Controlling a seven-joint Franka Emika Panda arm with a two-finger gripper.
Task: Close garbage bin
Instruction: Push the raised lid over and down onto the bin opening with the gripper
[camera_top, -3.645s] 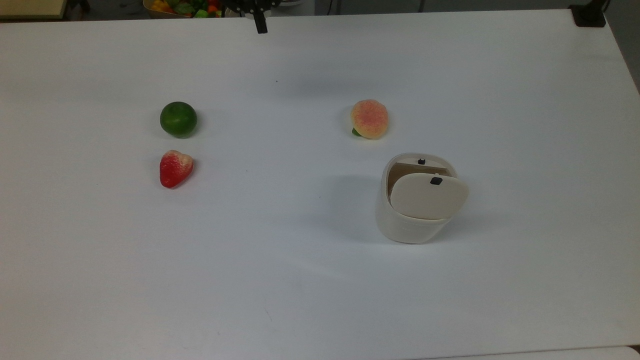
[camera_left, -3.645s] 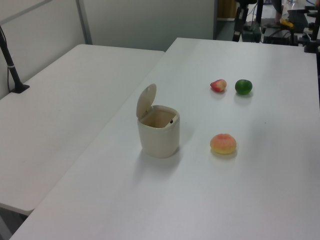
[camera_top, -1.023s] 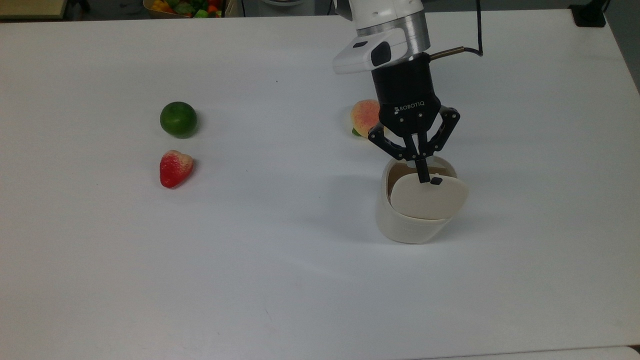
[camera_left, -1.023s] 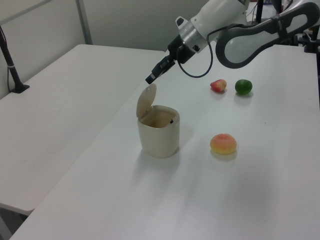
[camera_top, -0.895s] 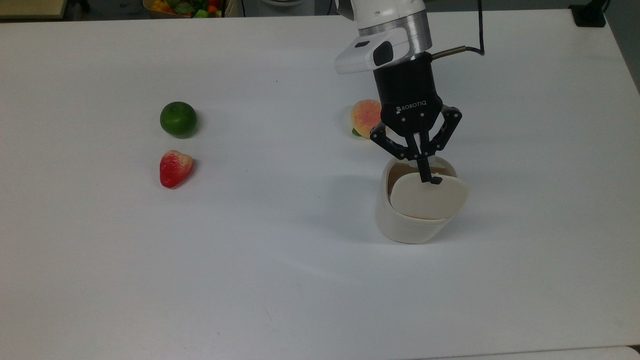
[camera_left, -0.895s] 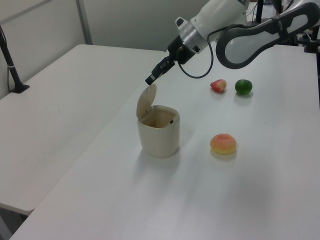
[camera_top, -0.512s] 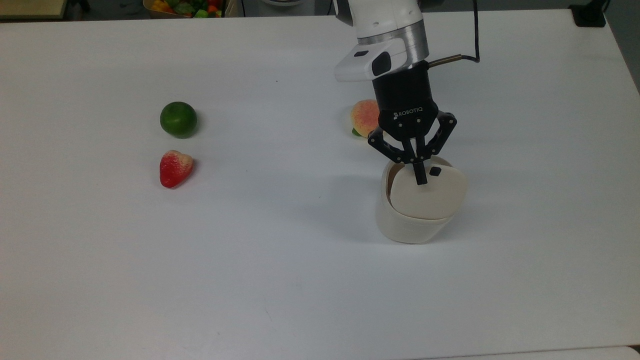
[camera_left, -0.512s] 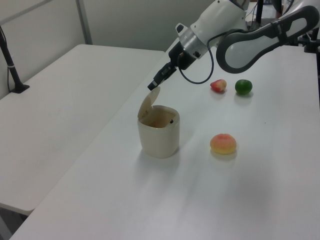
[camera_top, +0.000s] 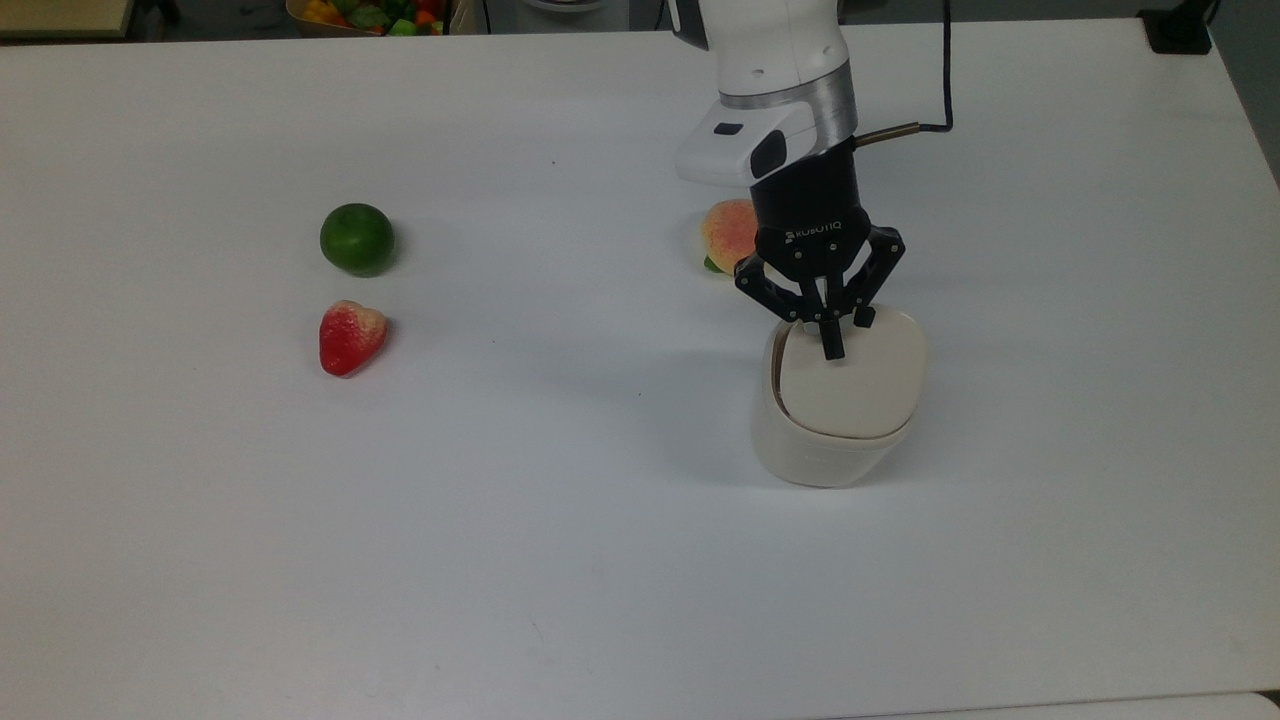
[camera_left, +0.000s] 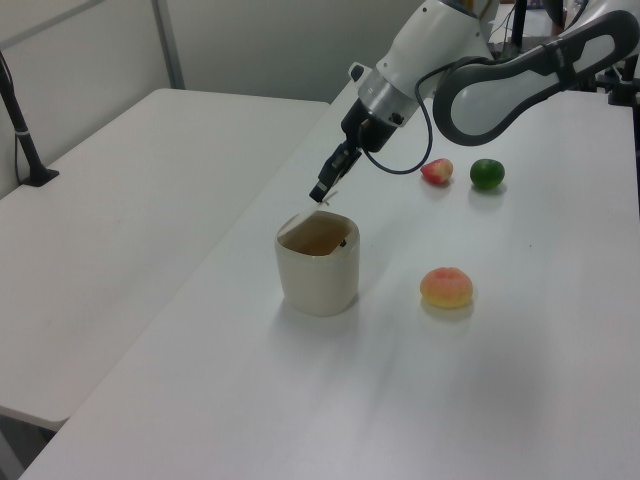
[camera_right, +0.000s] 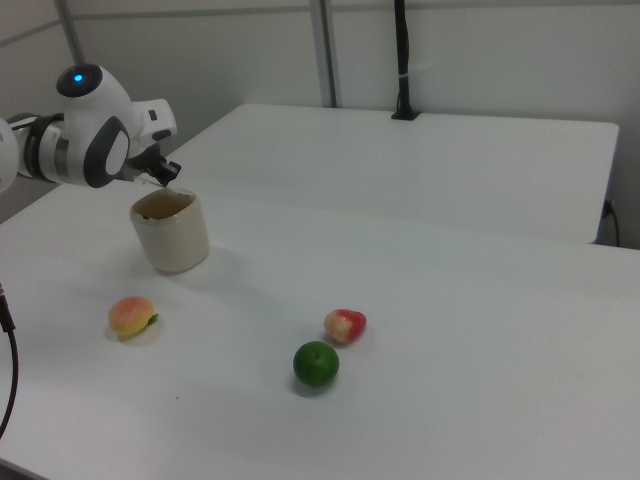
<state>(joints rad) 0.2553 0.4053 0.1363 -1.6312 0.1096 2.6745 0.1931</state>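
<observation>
My gripper (camera_top: 830, 345) has its two fingers pressed together into a single black tip, with nothing held between them. That tip rests on the lid (camera_top: 850, 385) of the garbage bin (camera_top: 815, 455) near the lid's far edge in the top view. In the left view the lid is tilted low over the opening, not quite flat on the rim. The garbage bin stands upright on the white counter (camera_top: 600, 560), toward the top view's right. A peach (camera_top: 727, 233) lies just beyond the bin, partly behind my wrist. Well apart, on the top view's left, a green lime (camera_top: 357, 239) sits near a strawberry (camera_top: 350, 336).
</observation>
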